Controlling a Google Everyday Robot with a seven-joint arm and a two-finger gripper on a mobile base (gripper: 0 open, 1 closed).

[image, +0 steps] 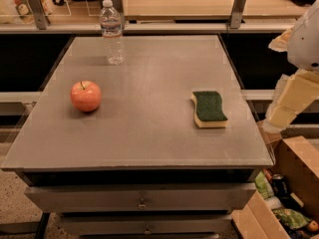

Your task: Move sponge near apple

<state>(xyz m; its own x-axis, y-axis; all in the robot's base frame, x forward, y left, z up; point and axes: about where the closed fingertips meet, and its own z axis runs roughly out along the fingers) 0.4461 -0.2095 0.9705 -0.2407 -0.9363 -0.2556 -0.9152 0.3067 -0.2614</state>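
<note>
The arm [305, 40] enters from the picture's 3 o'clock edge. A rounded white segment sits high, and pale cream, blocky links below it slant down and inward toward 7 o'clock. The frame cuts off most of the arm, so its shoulder and base are out of sight. The gripper [284, 108] is the lowest cream part. It hangs off the table's [149, 146] right edge, above the floor gap and clear of the grey top, and touches nothing. It is open, though its tip blurs into the link above. The sponge [210, 108] lies flat on the table at about 3 o'clock from the table's centre, green scrub side up and the pale foam showing along its near edge. It is near the gripper but apart from it. The apple [85, 96] stands at 9 o'clock from the centre, stem up, well apart from the sponge. A clear water bottle [112, 32] stands upright at about 11 o'clock, near the far edge. Below the top, two drawer fronts [142, 197] show, the lower one cut by the frame. At 4 to 5 o'clock an open cardboard box [299, 171] holds a dark can and some greenish packets that are too jumbled to name.
</note>
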